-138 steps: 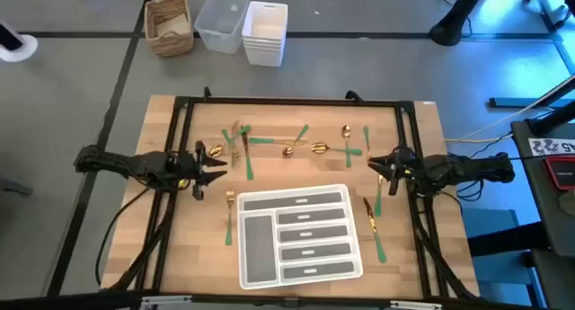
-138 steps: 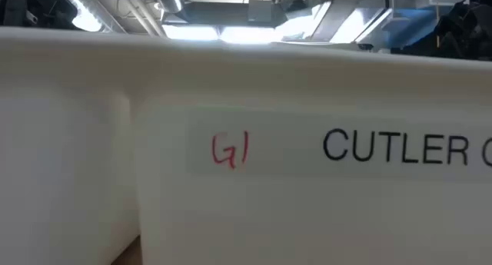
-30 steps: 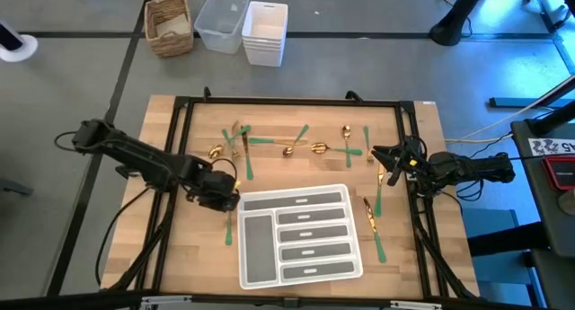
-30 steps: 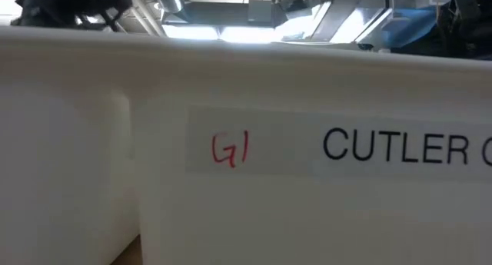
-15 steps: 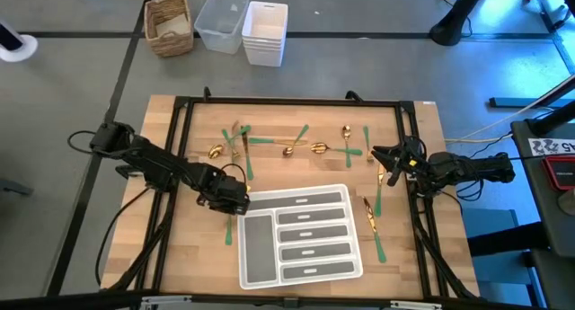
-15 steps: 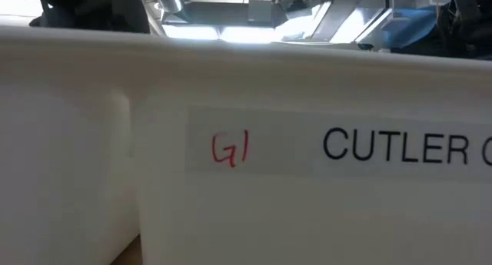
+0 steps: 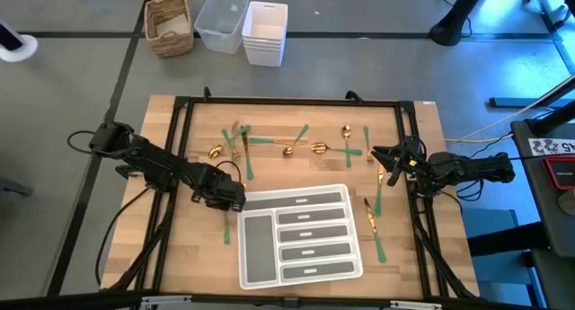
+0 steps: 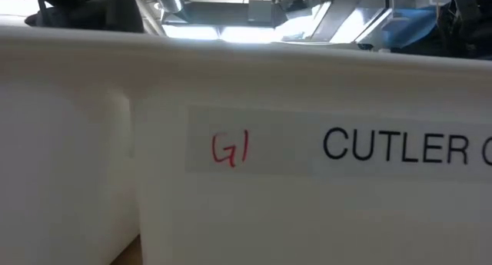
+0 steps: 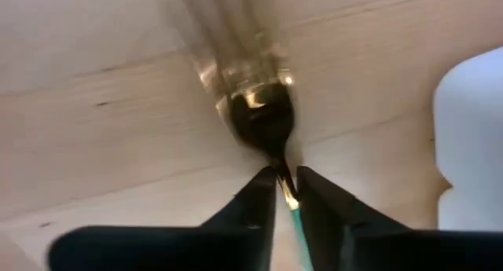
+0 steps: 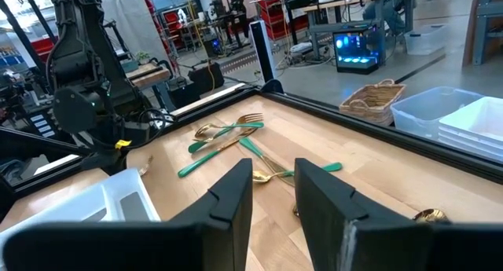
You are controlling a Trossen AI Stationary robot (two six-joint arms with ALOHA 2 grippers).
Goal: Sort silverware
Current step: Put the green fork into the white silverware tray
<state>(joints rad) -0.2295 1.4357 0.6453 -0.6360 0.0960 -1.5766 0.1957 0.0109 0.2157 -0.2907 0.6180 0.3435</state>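
Note:
The silverware, gold heads on green handles, lies scattered on the wooden table: a far cluster (image 7: 243, 144), more pieces (image 7: 346, 146) toward the right, and some (image 7: 373, 222) right of the grey compartmented tray (image 7: 301, 234). My left gripper (image 7: 226, 196) is at the tray's far left corner, shut on a fork (image 9: 263, 122) whose green handle (image 7: 225, 231) points toward the near edge. My right gripper (image 7: 381, 163) hovers open and empty at the table's right side, next to a piece (image 7: 378, 195). My left gripper pinches the fork's thin gold neck (image 9: 287, 184), just where the green handle begins, between its two fingertips (image 9: 263, 188). The fingers come from above and from the table's left. Whether the fork is clear of the table I cannot tell.
A white bin labelled "CUTLER" (image 8: 307, 157) fills the low view. A wicker basket (image 7: 171, 22), a clear tub (image 7: 221, 21) and stacked white bins (image 7: 265, 31) stand on the floor beyond the far edge. A black frame (image 7: 296, 101) borders the table.
My left gripper has gone down and toward the table's near edge, to the tray's far left corner over the fork, then drawn back a little to the left. My right arm has kept still.

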